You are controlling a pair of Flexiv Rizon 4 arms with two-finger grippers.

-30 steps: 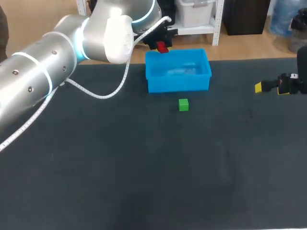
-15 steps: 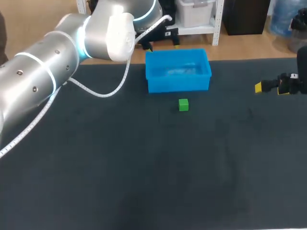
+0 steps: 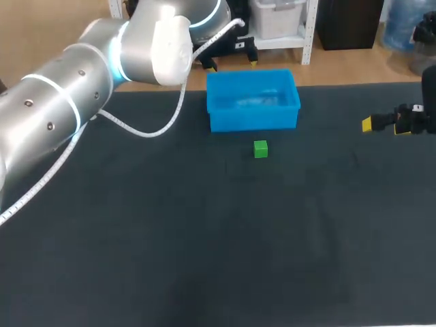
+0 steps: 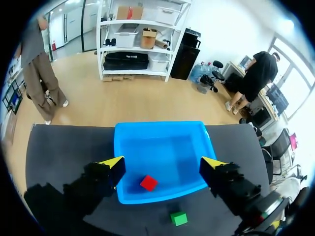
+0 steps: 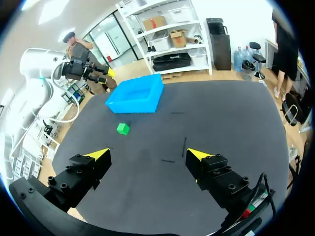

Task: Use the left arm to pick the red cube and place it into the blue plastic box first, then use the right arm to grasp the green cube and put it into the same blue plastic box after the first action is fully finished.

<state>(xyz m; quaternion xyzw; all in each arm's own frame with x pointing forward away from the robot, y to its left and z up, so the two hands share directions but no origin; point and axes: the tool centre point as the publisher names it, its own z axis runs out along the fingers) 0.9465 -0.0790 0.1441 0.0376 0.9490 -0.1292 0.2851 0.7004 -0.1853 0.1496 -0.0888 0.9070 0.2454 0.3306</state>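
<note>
1. The red cube [image 4: 148, 183] lies on the floor of the blue plastic box [image 3: 253, 120], toward its near wall. By the look of it, the first half of the task is done.
2. The left hand [image 3: 233, 65] hangs above the box's far rim, at about 11 o'clock from the box's middle in the head view. Its fingers are spread wide and hold nothing. In its own wrist view the red cube sits below it, between the two yellow tips and touched by neither.
3. The coming move turns on the green cube [image 3: 260, 148]. It stands alone on the desk [image 3: 170, 238] at 6 o'clock from the box, near the front wall but clear of it.
4. From the right hand [image 3: 371, 124] the green cube lies at roughly 9 o'clock in the head view, well apart, with bare desk between them. In the right wrist view the cube [image 5: 122, 129] is ahead of the hand [image 5: 147, 154] and off toward its left finger, with the box further on beyond it.
5. The right hand is spread open and empty, touching nothing, and it hovers near the desk's right edge.
6. The green cube has no long axis to line up with (it is a cube), so either pair of faces should serve.
7. My judgement is that the right arm needs a long sideways reach toward the cube, then a short carry to 12 o'clock into the box. The left hand sits close to that path and would do well to be out of the way.
</note>
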